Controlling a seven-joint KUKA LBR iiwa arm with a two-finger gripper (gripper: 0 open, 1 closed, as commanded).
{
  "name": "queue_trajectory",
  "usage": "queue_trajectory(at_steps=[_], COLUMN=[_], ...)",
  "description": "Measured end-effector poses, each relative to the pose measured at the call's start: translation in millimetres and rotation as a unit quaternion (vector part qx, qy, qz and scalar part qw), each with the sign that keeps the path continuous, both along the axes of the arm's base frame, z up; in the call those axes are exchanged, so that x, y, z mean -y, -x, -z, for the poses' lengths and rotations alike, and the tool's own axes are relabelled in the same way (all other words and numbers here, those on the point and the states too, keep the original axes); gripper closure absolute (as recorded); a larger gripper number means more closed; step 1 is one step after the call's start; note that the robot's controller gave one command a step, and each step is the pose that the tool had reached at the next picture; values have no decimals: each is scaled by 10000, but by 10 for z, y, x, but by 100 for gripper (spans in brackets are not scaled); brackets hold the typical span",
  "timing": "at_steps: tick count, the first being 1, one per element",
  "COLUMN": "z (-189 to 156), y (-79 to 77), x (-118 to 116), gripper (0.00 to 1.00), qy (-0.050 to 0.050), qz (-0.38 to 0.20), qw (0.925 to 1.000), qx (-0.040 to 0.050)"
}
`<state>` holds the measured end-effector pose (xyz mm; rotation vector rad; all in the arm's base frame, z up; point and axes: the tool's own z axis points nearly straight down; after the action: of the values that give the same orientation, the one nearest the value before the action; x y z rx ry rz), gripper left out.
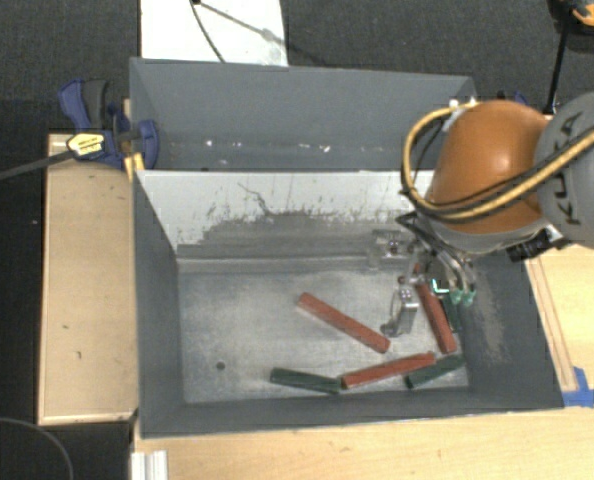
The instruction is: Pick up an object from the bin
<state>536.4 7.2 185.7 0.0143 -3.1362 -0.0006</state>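
Listing outward from the gripper (424,316), which hangs low over the floor of the bin (237,333) beneath its orange wrist cover.

1. Red stick (442,335): right at the gripper, slanting from it toward the bin's front wall. We take this as the pick. We cannot tell whether the gripper is clenched on it, released, or merely beside it.
2. Green stick (435,370): just past the red stick's lower end, near or touching it.
3. Front stick (389,370): red-brown, in front of the gripper, lying end to end with the green stick.
4. Slanted stick (342,322): red-brown, beside the gripper toward the view's left, apart from it.
5. Dark stick (305,379): green, farthest from the gripper, at the front stick's outer end.

Handling note: we judge the step in hand to be the grasp of the red stick. It would go best taken across the narrow width and near mid-length, since a hold at the upper end may let it swing. We would then lift straight up, so the lower end clears the green stick and the front stick without dragging them.
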Motion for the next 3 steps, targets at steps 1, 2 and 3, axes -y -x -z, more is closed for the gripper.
queue_trajectory(at_steps=[1,2,3], z=[-41,619,1253], y=[-18,28,56], x=[0,-29,-40], gripper=[0,0,0], qy=[-1,-3,-2], qz=[1,148,158], qw=[10000,9999,9999], qx=[42,64,20])
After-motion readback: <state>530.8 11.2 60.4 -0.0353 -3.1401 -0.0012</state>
